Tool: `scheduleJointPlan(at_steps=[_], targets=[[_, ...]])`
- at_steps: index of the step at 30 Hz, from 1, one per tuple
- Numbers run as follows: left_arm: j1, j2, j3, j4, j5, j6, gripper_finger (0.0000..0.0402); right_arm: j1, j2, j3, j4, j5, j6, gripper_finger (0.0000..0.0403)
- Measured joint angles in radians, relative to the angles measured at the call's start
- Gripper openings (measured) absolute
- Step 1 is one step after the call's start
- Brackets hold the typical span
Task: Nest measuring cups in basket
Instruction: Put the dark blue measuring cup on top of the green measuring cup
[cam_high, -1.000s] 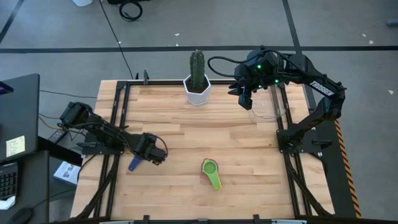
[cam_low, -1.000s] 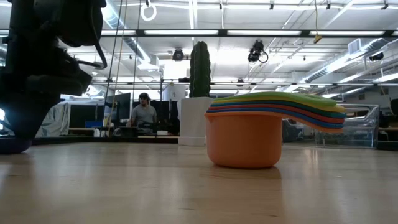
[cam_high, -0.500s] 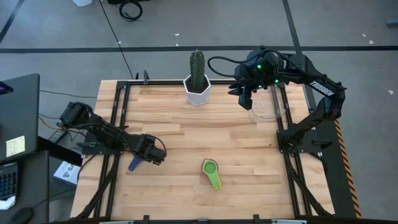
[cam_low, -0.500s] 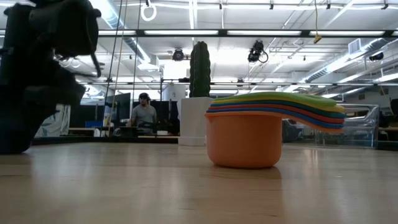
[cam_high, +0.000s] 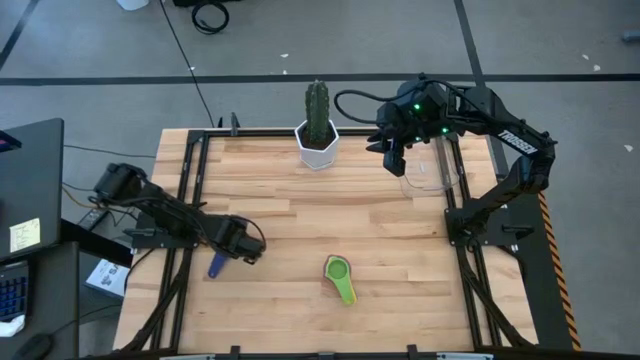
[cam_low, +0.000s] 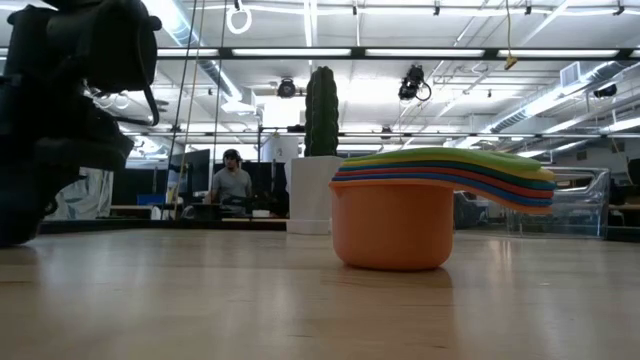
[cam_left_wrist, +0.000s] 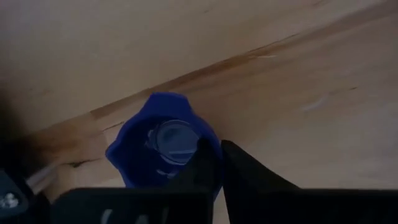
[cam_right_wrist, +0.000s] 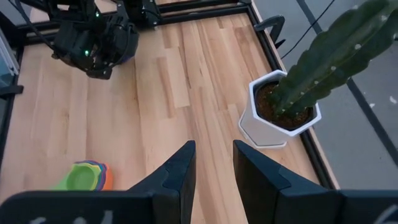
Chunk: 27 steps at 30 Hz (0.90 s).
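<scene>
A dark blue measuring cup stands mouth up on the wood near the table's left edge, its handle poking out from under my left gripper, which is shut on it from above. The other measuring cups sit nested in one stack, green on top and orange at the bottom, near the front middle. The clear basket stands at the far right, below my right gripper. My right gripper hangs high with its fingers apart and nothing between them. My left gripper pinches the blue cup's round wall at the rim, with one finger inside the bowl and the other outside. The fingers point straight down. The cup stands upright with its bottom on the table.
A white faceted pot with a green cactus stands at the far middle of the table. Black frame rails run along the left and right edges. Bare wood lies between the stack and the basket. A person sits in the room beyond the table.
My left gripper has sunk a little onto the blue cup and shifted slightly toward the table's left edge. The blue cup and the stack stand where they were. My right arm has kept still.
</scene>
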Motion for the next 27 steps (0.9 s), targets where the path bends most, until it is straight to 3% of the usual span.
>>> scheduleJointPlan(at_steps=[3, 8, 16, 20, 23, 27], targets=[[0.000, 0.007, 0.043, -0.060, 0.012, -0.006, 0.0015, 0.000, 0.000, 0.000, 0.000, 0.009, -0.049, 0.0111], [0.002, 0.004, 0.163, -0.102, 0.037, -0.009, 0.0014, 0.000, 0.000, 0.000, -0.010, 0.113, -0.160, 0.0111], [0.007, 0.005, 0.455, -0.125, 0.051, -0.165, 0.0014, 0.000, -0.008, 0.000, -0.015, 0.433, -0.378, 0.0111], [0.007, 0.059, 0.626, -0.168, 0.011, -0.203, 0.0014, -0.013, -0.028, 0.000, -0.007, 0.580, -0.432, 0.0111], [0.007, 0.132, 0.764, -0.191, -0.050, -0.244, 0.0014, -0.043, -0.055, 0.000, -0.002, 0.600, -0.463, 0.0111], [0.027, 0.273, 0.943, -0.215, -0.052, -0.249, 0.0014, -0.099, -0.100, 0.000, -0.002, 0.595, -0.488, 0.0111]])
